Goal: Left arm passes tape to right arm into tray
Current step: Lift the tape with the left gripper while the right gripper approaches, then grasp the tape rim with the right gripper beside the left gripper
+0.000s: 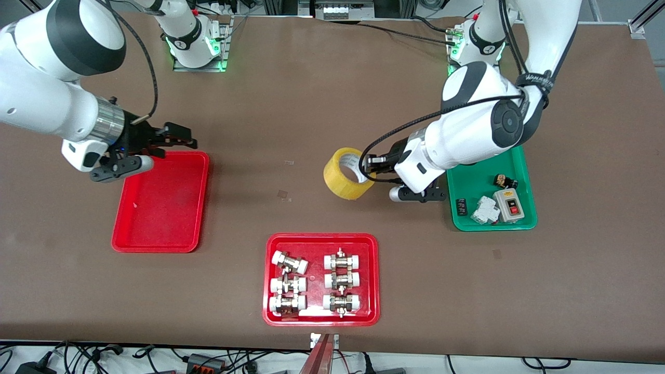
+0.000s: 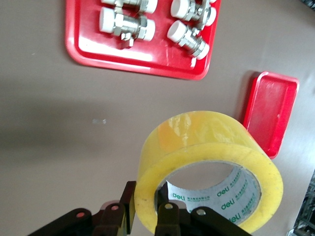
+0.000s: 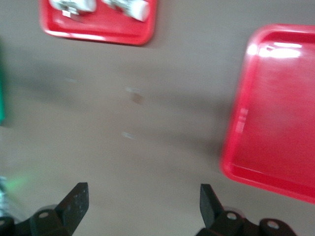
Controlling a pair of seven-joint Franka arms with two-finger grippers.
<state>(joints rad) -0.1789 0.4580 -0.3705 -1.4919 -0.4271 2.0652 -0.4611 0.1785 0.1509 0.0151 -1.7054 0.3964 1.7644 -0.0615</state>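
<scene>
My left gripper [image 1: 367, 167] is shut on the tape [image 1: 345, 174], a yellow roll with a white core. It holds the roll tilted, over the bare table beside the green tray. In the left wrist view one finger [image 2: 126, 209] is outside the tape [image 2: 197, 142] wall and the other inside the core, with the left gripper [image 2: 145, 199] clamped on the wall. My right gripper [image 1: 176, 139] is open and empty over the plain red tray's [image 1: 161, 213] edge farthest from the front camera. The right wrist view shows the right gripper [image 3: 142, 194] spread wide over the table beside the tray [image 3: 275, 123].
A red tray [image 1: 322, 239] with several metal fittings lies near the table's front edge, and shows in the left wrist view [image 2: 78, 54]. A green tray [image 1: 467, 182] with a switch box and small parts lies at the left arm's end.
</scene>
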